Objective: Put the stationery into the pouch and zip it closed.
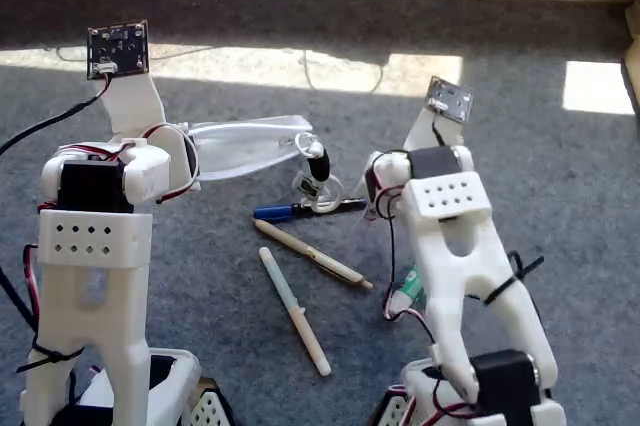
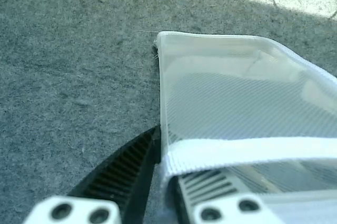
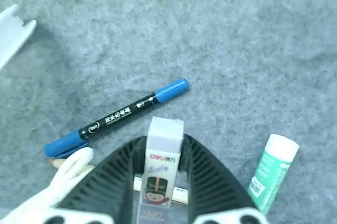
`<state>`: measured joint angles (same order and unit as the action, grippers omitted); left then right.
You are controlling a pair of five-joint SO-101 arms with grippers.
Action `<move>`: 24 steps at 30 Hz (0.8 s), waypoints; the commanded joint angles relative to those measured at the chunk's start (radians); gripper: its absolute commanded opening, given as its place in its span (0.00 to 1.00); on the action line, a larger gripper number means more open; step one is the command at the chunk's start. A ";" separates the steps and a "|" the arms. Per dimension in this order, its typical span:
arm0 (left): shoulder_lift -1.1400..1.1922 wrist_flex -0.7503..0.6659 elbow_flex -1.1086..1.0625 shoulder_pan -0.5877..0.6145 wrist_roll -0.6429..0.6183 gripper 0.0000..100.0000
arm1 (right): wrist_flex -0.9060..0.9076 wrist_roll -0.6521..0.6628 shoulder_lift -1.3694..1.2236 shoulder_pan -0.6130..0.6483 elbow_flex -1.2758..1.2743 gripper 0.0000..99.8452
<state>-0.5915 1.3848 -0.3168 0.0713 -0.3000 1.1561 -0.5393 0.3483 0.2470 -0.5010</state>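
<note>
Raised over the carpet, the left gripper is clamped on the pouch's edge, while the right gripper, angled down above the blue marker, pinches an eraser near the pouch.

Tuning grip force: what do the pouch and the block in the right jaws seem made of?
Pouch: thin translucent mesh, probably plastic-coated fabric; fine ribbed weave, white woven edging. Block: likely an eraser, matte white, in a printed paper sleeve.

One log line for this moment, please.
left pincer: shut on pouch | right pincer: shut on eraser | loose: blue marker, beige pen, pale pen, glue stick
</note>
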 commanded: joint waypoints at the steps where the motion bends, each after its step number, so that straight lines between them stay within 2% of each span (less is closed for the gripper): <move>1: -0.013 -0.002 0.010 0.010 -0.011 0.01 | 0.001 0.017 0.153 -0.010 0.002 0.00; 11: -0.013 -0.002 0.019 0.007 -0.012 0.01 | -0.045 0.025 0.438 -0.007 0.010 0.00; 17: -0.005 0.009 0.087 0.005 -0.014 0.01 | -0.096 0.216 0.556 0.065 0.002 0.00; 24: -0.002 0.104 0.208 0.004 -0.014 0.01 | -0.097 0.344 0.661 0.194 0.010 0.00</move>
<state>-0.5900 1.4523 -0.2186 0.0713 -0.3000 1.0886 -0.2555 0.9513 0.3821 -0.5056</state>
